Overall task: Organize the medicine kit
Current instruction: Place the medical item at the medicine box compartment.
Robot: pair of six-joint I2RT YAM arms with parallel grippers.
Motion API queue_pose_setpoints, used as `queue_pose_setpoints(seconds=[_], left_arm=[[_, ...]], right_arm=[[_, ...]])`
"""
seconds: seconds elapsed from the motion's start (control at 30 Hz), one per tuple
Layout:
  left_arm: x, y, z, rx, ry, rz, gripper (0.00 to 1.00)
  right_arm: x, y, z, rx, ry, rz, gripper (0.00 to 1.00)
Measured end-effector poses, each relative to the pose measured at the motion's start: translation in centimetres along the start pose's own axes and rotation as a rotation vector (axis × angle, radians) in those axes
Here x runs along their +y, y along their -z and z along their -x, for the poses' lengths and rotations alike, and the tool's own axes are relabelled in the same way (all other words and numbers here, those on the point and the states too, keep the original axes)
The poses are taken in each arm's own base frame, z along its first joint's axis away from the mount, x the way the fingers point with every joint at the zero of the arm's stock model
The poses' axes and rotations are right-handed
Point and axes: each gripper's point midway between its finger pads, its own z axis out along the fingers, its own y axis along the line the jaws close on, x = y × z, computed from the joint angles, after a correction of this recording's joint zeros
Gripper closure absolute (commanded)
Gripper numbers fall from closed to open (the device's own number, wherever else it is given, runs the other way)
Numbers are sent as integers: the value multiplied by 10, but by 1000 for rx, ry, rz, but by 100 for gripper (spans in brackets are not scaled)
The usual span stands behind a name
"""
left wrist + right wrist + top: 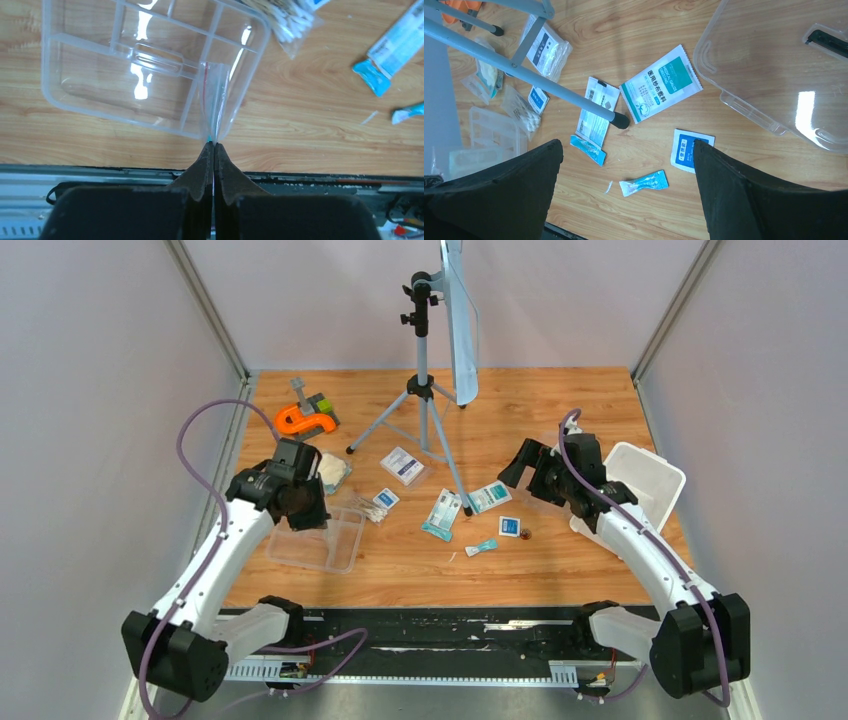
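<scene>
While left jaws are pinching the zip bag (218, 92) over the divided tray (90, 85), right jaws gaping empty, lowering squarely between dividers is looking best.

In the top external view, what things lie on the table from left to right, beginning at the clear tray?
clear divided tray → long teal-ended packet → small blue square packet → white tub

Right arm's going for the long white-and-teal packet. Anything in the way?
Yes. The tripod leg slants across the long packet, its foot resting beside it. The open right gripper hangs above; nothing else visible intervenes.
</scene>
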Motion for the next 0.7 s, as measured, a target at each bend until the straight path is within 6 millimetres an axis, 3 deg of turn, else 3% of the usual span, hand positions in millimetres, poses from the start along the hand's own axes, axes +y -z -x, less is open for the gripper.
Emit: queue_pose_setpoints(seconds=[0.27, 0.5, 0.7], left_arm=[[35, -28, -2, 66, 89, 236, 100], [71, -31, -11, 39, 218, 422, 100], [87, -26, -12, -10, 282, 512, 100]], right_arm=[[2, 2, 2, -8, 3, 7, 0], [2, 3, 3, -13, 9, 10, 0], [2, 3, 2, -13, 18, 11, 0]])
